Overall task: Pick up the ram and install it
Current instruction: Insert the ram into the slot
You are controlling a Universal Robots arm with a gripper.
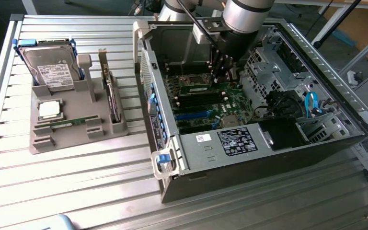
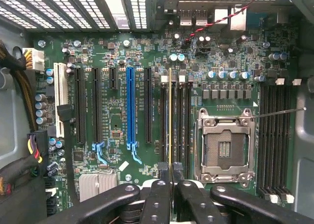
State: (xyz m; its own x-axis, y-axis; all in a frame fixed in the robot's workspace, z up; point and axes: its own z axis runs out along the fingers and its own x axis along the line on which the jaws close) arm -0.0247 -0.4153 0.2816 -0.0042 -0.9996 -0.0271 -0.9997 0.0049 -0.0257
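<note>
Above the slatted bench (image 1: pixel 75 182), inside the open computer case (image 1: pixel 147 72), my gripper (image 2: pixel 170 181) pinches the ram (image 2: pixel 170 116) edge-on, its long axis parallel to the memory slots (image 2: pixel 180 121) beside the CPU socket (image 2: pixel 224 148).

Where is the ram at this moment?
In the wrist view the ram stands edge-on, gripped by the hand inside the computer case. It is lined up with the black memory slots, between the blue expansion slot and the empty processor socket.
</note>
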